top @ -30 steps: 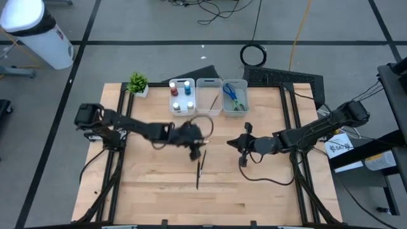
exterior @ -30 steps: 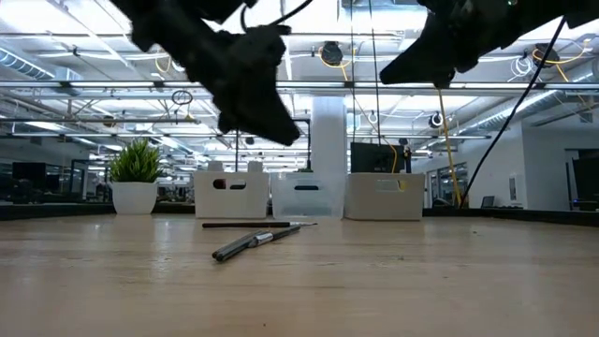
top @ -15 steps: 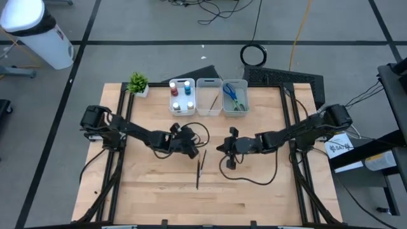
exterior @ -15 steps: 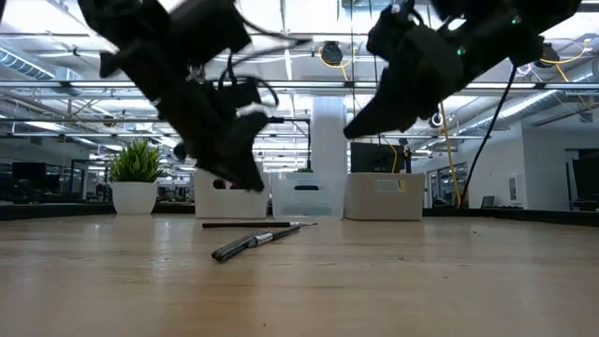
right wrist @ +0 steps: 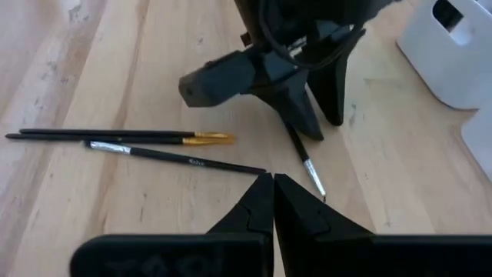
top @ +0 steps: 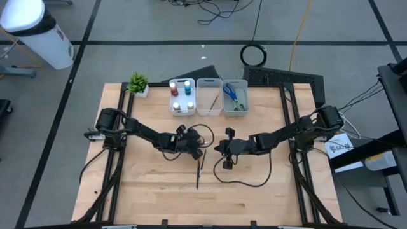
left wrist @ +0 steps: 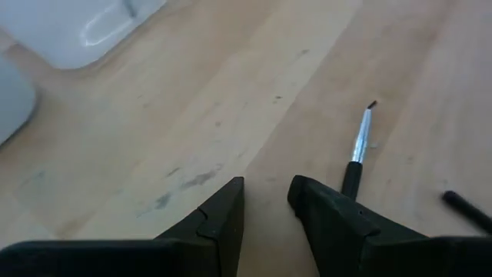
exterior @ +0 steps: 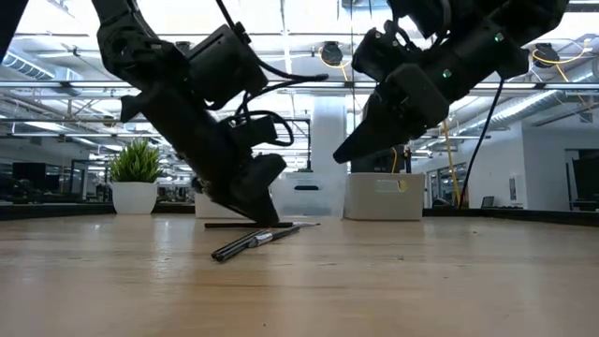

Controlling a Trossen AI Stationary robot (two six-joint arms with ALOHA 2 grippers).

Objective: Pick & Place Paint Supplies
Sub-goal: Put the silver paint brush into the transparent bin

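4 brushes lie loose on the bench [top: 146,191], mid-board. Silver-ferrule brush [left wrist: 359,144] sits just outside the left jaws, beside 1 fingertip, not between them. 2 gold-ferrule brushes [right wrist: 123,137] and a 4th brush [right wrist: 173,159] lie side by side, just ahead of the right jaws.

Left gripper [left wrist: 265,201]: down at bench level, jaws narrow with a small gap, nothing in it. In the low view its tips look on or just above the wood, close to the brush.

Right gripper [right wrist: 272,185]: jaws fully closed, empty, hovering above the bench near the brushes, tips pointed at the left gripper.

Step, my read: brush pick by left arm, pre-grasp, brush not captured yet. Paint bottles [top: 181,94] and scissors [top: 233,97] are already in the bins [top: 208,111] at the far edge.

Next needs: shift left jaws sideways so the handle lies in the gap, then close. Thin round handle flat on wood, so tips must scrape the surface; risk is rolling it away or pinching only 1 end. Then carry to the middle bin.
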